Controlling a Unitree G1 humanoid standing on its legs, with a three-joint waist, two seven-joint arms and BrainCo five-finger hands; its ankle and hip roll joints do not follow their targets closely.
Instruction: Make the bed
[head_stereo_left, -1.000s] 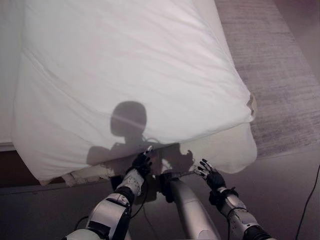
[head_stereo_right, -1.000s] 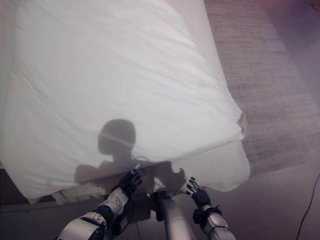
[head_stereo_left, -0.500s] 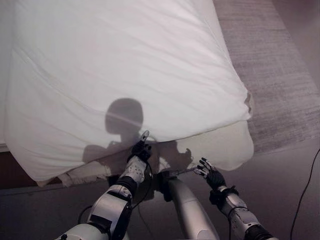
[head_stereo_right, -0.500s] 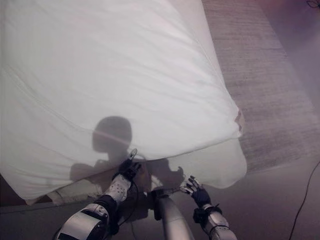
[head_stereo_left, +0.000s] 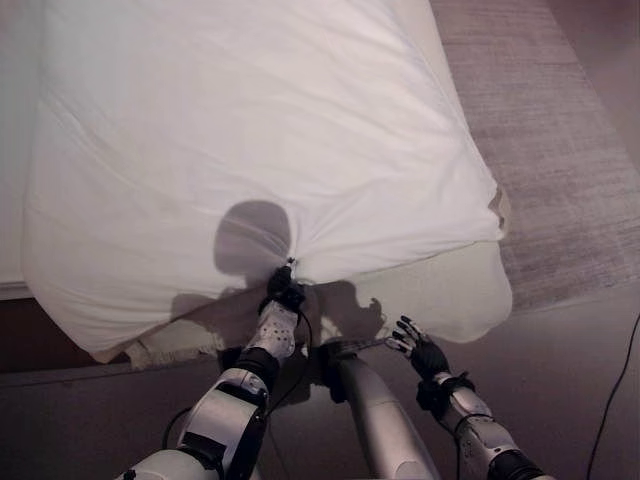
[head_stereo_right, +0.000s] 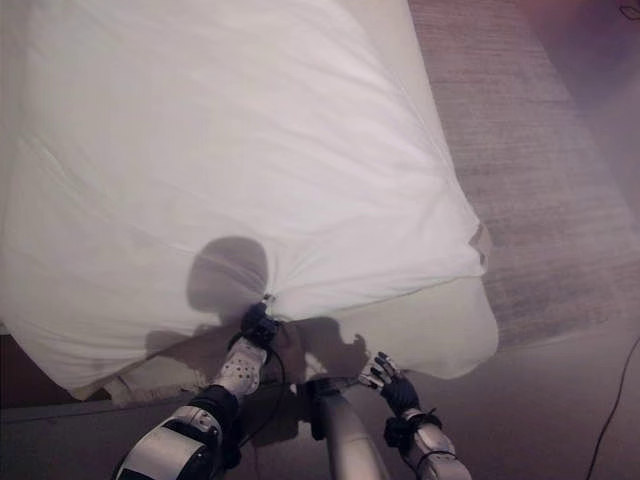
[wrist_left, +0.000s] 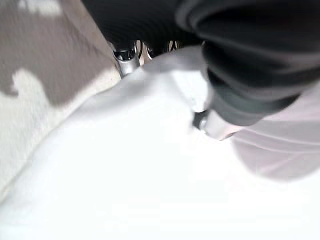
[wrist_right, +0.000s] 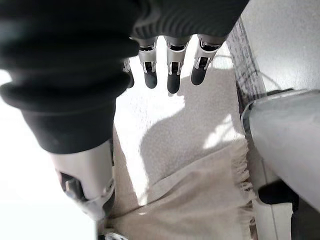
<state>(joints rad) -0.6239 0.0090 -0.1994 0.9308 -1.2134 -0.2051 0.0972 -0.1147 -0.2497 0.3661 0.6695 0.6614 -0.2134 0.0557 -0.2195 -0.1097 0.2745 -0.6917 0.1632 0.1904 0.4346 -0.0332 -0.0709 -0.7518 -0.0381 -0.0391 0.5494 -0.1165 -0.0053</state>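
At six o'clock edge of bed (head_stereo_left: 470, 300), our left robot hand (head_stereo_left: 284, 292) has just pinched white duvet (head_stereo_left: 260, 130), bunching folds; pull can begin. Right robot hand (head_stereo_left: 412, 345) hangs fingers spread.

A: What's the floor like?
B: Smooth grey floor (head_stereo_left: 560, 350) in front. Grey woven rug (head_stereo_left: 560, 150) runs along the right side, well lit.
A: Left side?
B: Dark.

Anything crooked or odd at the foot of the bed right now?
Yes. The white duvet lies askew, its edge bunched where the left hand pinches it. A fringed beige blanket pokes out beneath. The right hand hangs open.
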